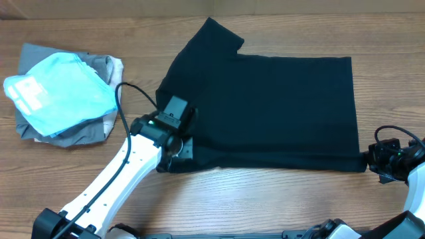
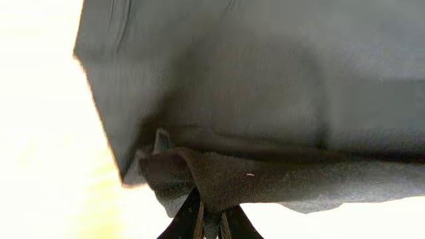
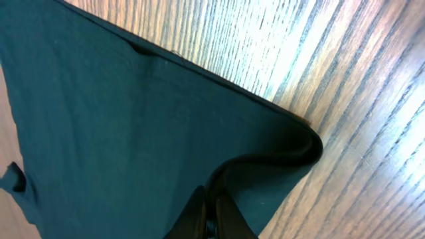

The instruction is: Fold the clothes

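the plain black t-shirt (image 1: 279, 106) is soft matt cloth; the brown table (image 1: 80, 26) is streaky grained wood with a slight sheen.

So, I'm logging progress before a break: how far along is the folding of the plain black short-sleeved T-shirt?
Done: the plain black short-sleeved T-shirt lies spread flat on the wooden table, one sleeve showing. In hand: the left gripper and the right gripper each pinch a near corner. Left: carrying that edge over; no compact fold shows yet.

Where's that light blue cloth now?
The light blue cloth lies at the overhead view's far left, atop the grey garments, left of the black T-shirt.
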Robot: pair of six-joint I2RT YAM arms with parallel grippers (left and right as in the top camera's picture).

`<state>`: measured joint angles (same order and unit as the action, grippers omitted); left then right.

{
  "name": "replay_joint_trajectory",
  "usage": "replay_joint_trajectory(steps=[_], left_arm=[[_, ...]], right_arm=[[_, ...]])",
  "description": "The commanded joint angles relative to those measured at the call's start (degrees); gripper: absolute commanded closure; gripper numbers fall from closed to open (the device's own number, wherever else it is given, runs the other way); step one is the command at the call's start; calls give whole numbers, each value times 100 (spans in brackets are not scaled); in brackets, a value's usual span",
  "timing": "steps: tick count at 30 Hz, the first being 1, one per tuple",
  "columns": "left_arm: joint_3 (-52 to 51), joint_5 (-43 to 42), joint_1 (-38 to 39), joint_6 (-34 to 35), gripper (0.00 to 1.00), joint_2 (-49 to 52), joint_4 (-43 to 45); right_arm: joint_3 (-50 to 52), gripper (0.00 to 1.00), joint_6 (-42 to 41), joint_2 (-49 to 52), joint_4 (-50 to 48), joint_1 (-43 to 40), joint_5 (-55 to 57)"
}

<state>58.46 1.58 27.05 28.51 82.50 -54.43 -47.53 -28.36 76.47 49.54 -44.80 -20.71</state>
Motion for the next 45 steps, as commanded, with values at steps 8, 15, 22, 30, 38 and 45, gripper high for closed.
replay_joint_trajectory(steps=[8, 15, 22, 30, 38, 45], left_arm=[[157, 262, -103, -988, 89, -85, 693], [157, 350, -153, -1311, 90, -85, 1480], [157, 352, -153, -1486, 90, -72, 2048], [157, 461, -153, -1480, 91, 109, 2343], [157, 592, -153, -1482, 69, 264, 2328], [181, 1231, -184, -1471, 7, 297, 2011]], right_arm=[[-48, 96, -323, 17, -555, 249, -144], [-48, 96, -590, 20, -1010, 463, -94], [-46, 96, -734, 177, -1115, 466, 177], [-48, 96, -767, 804, -1580, 468, -186], [-48, 62, -737, 892, -1851, 466, -345], [-48, 7, -507, 890, -1840, 455, -509]])
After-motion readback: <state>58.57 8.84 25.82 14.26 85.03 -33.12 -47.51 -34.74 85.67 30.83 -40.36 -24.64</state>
